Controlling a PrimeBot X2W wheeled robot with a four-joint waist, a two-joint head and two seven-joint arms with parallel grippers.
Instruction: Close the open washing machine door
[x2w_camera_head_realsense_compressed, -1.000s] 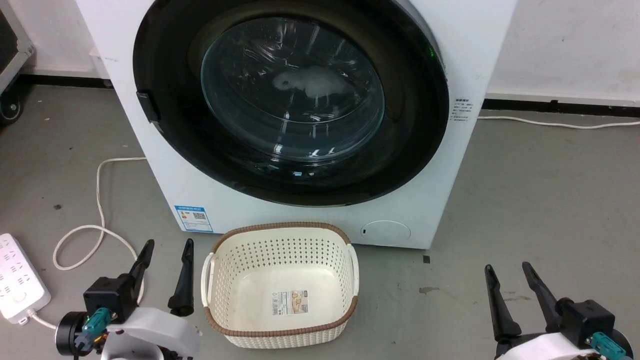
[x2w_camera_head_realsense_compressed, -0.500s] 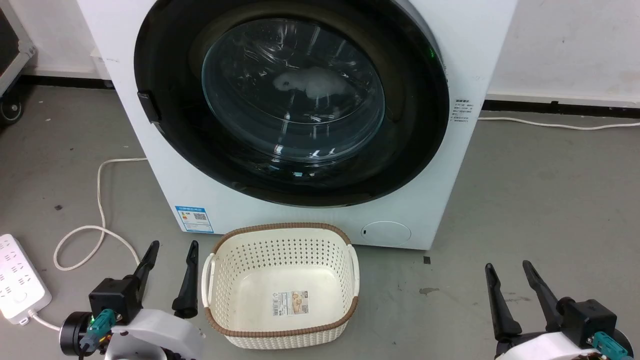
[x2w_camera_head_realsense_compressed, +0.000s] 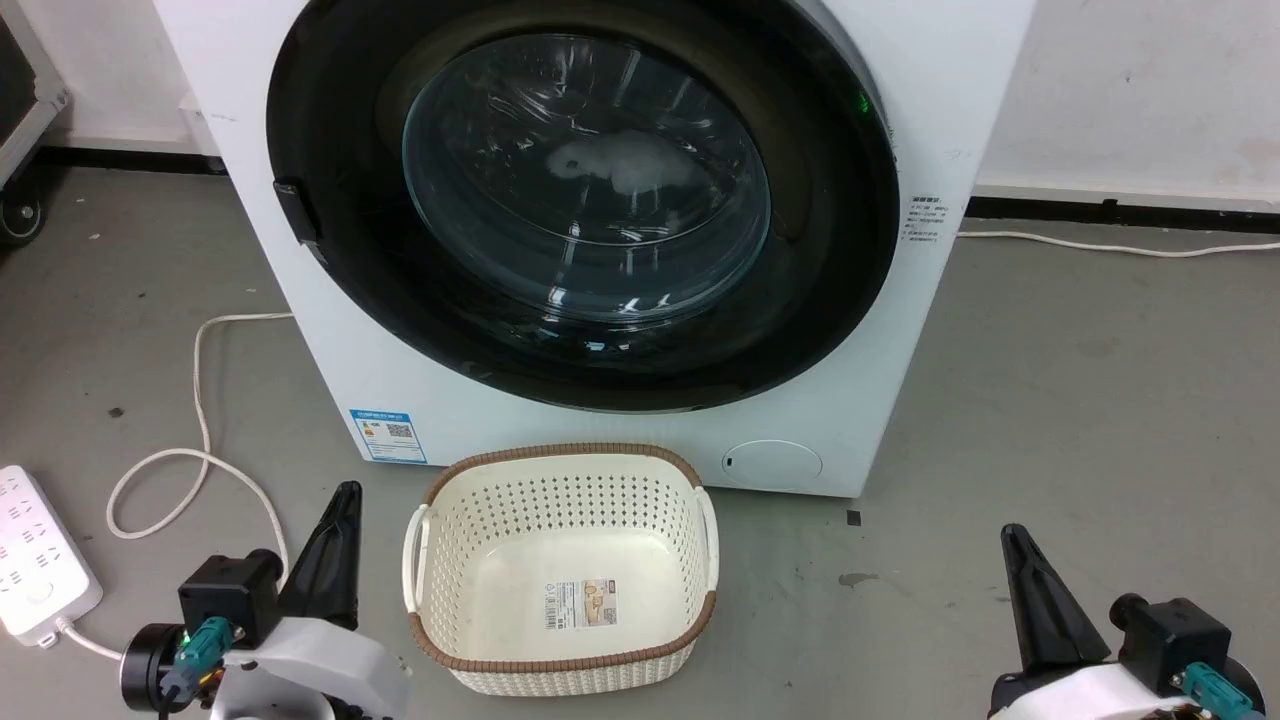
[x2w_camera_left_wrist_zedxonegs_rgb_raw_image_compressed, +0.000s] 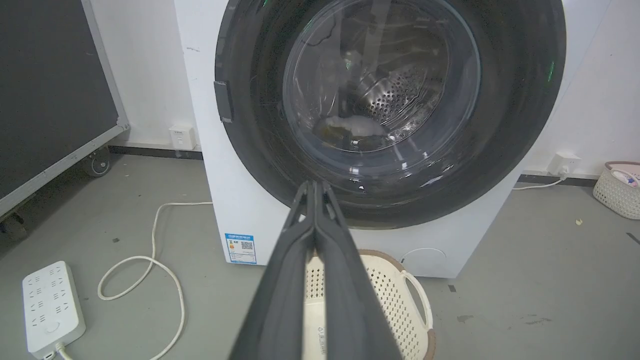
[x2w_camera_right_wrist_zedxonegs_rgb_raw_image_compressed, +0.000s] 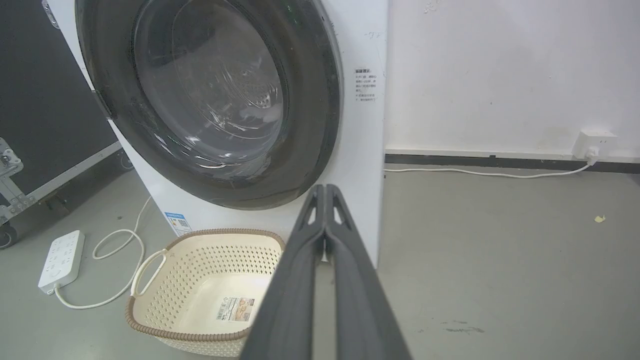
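Fingers of the left gripper (x2w_camera_head_realsense_compressed: 345, 495) and the right gripper (x2w_camera_head_realsense_compressed: 1013, 535) are pressing fully together, gripping nothing, hovering over the floor (x2w_camera_head_realsense_compressed: 1080, 400) either side of a cream basket (x2w_camera_head_realsense_compressed: 560, 452). The washing machine door (x2w_camera_head_realsense_compressed: 585, 190) is sitting seemingly flush against the washing machine (x2w_camera_head_realsense_compressed: 560, 430) front, just beyond the basket.

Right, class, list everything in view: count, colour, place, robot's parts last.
washing machine: one, white, by the wall.
washing machine door: one, black rim, clear glass, machine's front.
laundry basket: one, cream, brown rim, floor before machine.
power strip: one, white, floor at left.
cable: one, white, looped beside power strip.
wheeled case: one, black, left of machine.
small basket: one, pale, by the wall at right.
left gripper: one, dark, shut, left of laundry basket.
right gripper: one, dark, shut, right of laundry basket.
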